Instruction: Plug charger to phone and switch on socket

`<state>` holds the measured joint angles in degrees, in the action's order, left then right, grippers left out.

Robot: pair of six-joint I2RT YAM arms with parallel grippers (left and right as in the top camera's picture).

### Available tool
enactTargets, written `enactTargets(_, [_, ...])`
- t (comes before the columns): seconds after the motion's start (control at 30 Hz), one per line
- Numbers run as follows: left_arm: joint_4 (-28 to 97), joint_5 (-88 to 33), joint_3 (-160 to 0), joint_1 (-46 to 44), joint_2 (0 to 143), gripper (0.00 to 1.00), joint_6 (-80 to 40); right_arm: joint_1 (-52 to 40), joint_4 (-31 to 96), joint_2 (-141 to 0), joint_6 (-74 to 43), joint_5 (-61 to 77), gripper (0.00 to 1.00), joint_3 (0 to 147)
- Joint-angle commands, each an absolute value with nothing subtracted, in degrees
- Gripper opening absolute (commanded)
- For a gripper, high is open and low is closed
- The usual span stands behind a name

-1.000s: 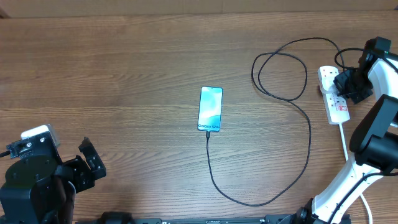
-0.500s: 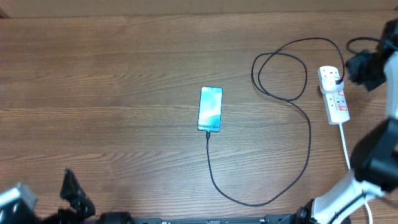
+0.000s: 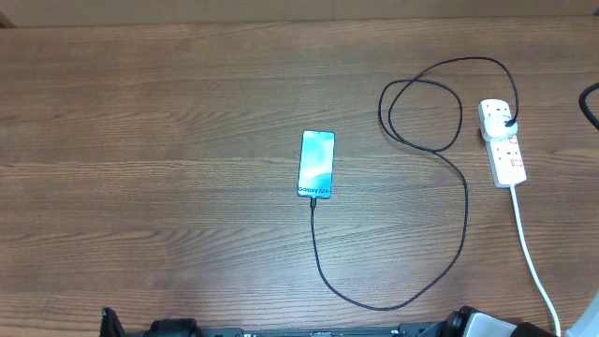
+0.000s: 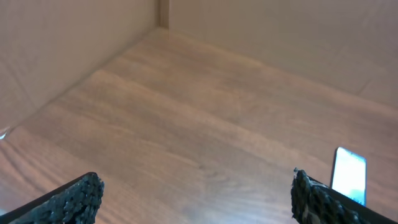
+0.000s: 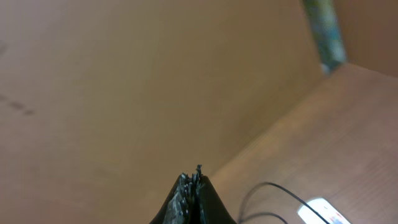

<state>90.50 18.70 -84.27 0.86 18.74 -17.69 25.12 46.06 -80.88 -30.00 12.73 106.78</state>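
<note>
The phone (image 3: 316,164) lies face up mid-table, its screen lit blue-teal. The charger's black cable (image 3: 465,215) runs from the phone's near end, curves right and loops up to the white plug head (image 3: 506,118), which sits in the white socket (image 3: 505,154) at the far right. Only the tip of my left gripper shows in the overhead view. In the left wrist view my left gripper (image 4: 196,200) is open and empty above bare wood, with the phone (image 4: 349,174) to its right. In the right wrist view my right gripper (image 5: 193,186) is shut and empty, raised, with the cable (image 5: 273,185) and socket (image 5: 323,211) below it.
The socket's thick white cord (image 3: 529,248) runs from it to the table's front right edge. Brown cardboard walls (image 4: 74,37) enclose the wooden table at the back and sides. Parts of the arm bases (image 3: 487,323) show at the front edge.
Both arms have pulled almost out of the overhead view. The right gripper left the socket and rose to the right; the left arm drew back to the front edge. Phone, cable and socket have not moved.
</note>
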Motion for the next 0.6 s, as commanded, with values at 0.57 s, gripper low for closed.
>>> enactTargets(0.57, [96.6,19.2,-83.9,3.6,17.2,0.99,-18.3,21.8,43.1,-78.9,-28.9,32.2,0.04,106.6])
